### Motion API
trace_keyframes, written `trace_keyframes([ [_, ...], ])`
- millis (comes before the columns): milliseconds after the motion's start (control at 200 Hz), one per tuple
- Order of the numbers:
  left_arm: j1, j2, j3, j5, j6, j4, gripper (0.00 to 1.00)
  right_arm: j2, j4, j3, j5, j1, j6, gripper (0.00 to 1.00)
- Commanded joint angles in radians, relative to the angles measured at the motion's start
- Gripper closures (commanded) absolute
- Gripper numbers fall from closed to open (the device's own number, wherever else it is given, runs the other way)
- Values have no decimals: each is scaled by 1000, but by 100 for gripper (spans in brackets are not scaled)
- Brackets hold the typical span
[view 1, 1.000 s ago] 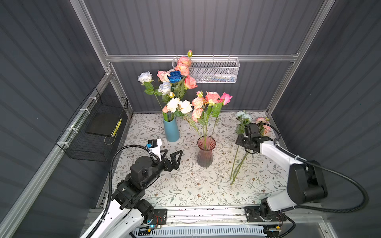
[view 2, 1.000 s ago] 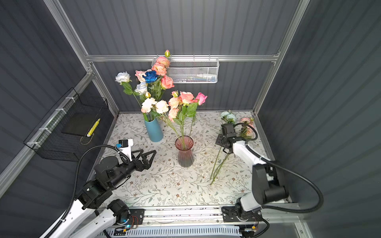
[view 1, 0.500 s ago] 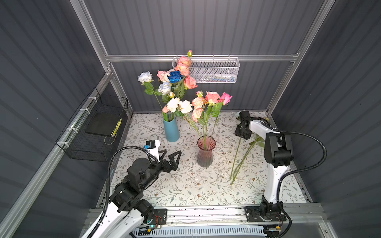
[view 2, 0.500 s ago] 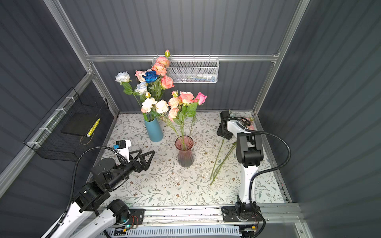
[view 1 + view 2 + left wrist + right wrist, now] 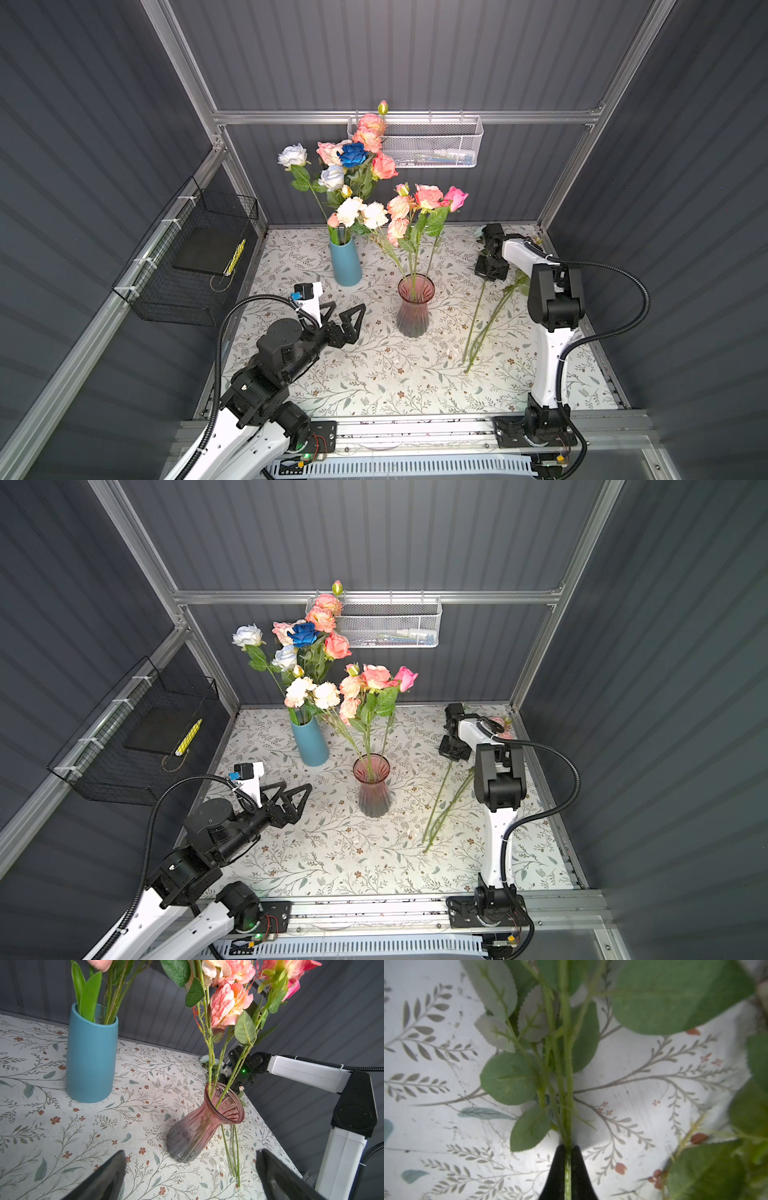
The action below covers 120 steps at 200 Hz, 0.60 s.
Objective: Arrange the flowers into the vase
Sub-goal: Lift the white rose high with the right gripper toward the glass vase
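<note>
1. Right wrist view: the right gripper [image 5: 568, 1150] is pinched shut on one thin green stem [image 5: 566, 1088] lying on the table [image 5: 643, 1059]. Leaves [image 5: 508, 1078] crowd just ahead of its fingertips.
2. In both top views that gripper sits low over the leafy upper part of the loose flowers [image 5: 478, 324]. Their cut ends trail back from it towards the arm's base, and the heads beyond it are mostly hidden.
3. The pink glass vase [image 5: 415, 305] stands well off to its side, holding several roses [image 5: 428, 195]. A blue vase [image 5: 345, 262] further on holds more.
4. The left gripper [image 5: 348, 307] hovers spread wide and empty, with the pink vase ahead of it.
5. Judging by looks, the stem is light and springy, so it may droop or swing, and its leaves may snag neighbouring stems. Bare stem below the leaves, clear of the soft head, seems the safest hold. The glass vase could tip if nudged.
</note>
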Motion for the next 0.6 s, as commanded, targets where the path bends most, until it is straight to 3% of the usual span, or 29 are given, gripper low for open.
trace_keyframes([
  [0, -7, -5, -6, 11, -8, 4, 0, -71, 72, -102, -29, -1, -19, 100],
  [155, -7, -3, -4, 11, -10, 3, 0, -255, 279, -288, -63, 15, -30, 100],
  [370, -7, 7, 3, 6, -10, 9, 0, -570, 539, -538, -1, 87, -80, 100],
  [595, -7, 9, 11, -7, -4, 3, 0, -922, 697, -767, 35, 187, -68, 100],
])
